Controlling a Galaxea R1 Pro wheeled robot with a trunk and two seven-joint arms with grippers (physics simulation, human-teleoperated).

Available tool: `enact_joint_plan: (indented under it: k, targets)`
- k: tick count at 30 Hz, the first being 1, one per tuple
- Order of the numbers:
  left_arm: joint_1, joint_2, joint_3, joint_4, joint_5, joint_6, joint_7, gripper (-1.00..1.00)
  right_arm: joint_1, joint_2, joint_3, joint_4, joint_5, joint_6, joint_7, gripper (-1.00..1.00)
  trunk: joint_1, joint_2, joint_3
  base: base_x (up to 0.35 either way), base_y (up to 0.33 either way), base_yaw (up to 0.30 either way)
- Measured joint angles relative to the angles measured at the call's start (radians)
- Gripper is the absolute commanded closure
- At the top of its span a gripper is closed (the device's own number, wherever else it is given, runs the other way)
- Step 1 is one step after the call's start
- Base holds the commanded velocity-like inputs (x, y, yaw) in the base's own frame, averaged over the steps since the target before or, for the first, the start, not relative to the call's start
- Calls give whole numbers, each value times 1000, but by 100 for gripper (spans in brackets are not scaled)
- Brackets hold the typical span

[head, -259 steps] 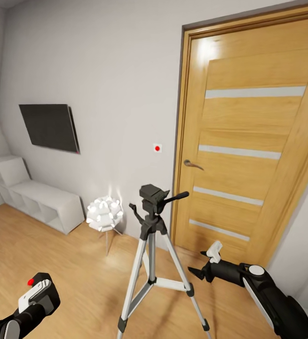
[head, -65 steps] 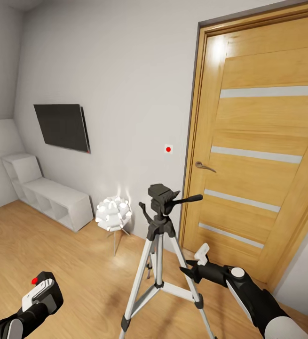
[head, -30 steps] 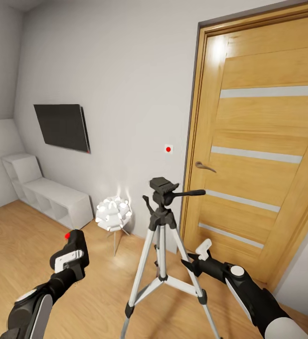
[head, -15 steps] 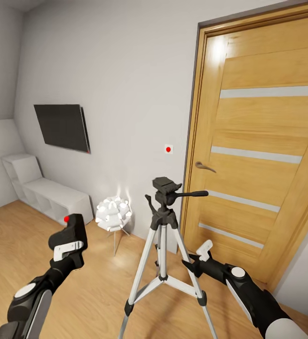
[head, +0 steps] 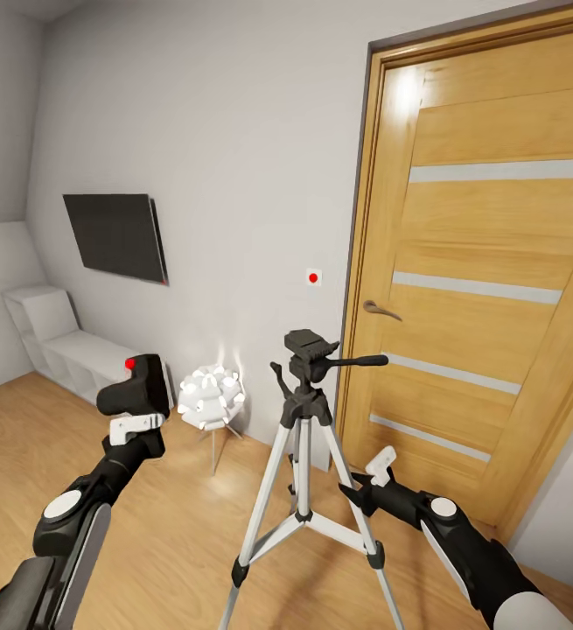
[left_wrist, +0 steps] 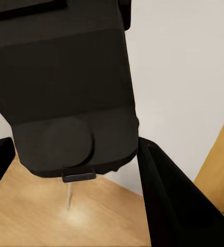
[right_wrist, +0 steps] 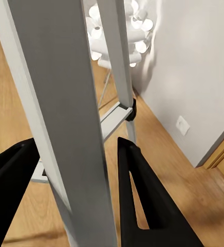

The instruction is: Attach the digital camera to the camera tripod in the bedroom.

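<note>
Between floor lamp (head: 208, 396) and door (head: 487, 289) stands the camera tripod (head: 308, 455).

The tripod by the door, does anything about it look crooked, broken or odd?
Nothing stands out. The camera tripod stands upright on the wood floor with its legs spread, its head bare. The right gripper has one leg between its fingers.

Camera tripod (head: 302, 455) feet cut off at head view's lower edge. Digital camera (left_wrist: 66, 87) cropped at the edge in left wrist view, lens side unseen. Door (head: 487, 289) cropped on 2 sides. Right end effector (right_wrist: 76, 195) fingertips in frame, at the tripod leg.
</note>
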Motion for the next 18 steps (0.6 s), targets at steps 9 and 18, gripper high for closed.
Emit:
enact_joint_plan:
  k: [9, 18]
  targets:
    - [-131, -1, -49, -2, -87, -1, -38, 100, 1, 1, 1, 0, 1, -1, -1, 100, 0, 0, 0, 0, 0, 0]
    - [-326, -7, -58, 4, -100, 18, -398, 100, 1, 1, 1, -1, 1, 0, -2, 100, 0, 0, 0, 0, 0, 0]
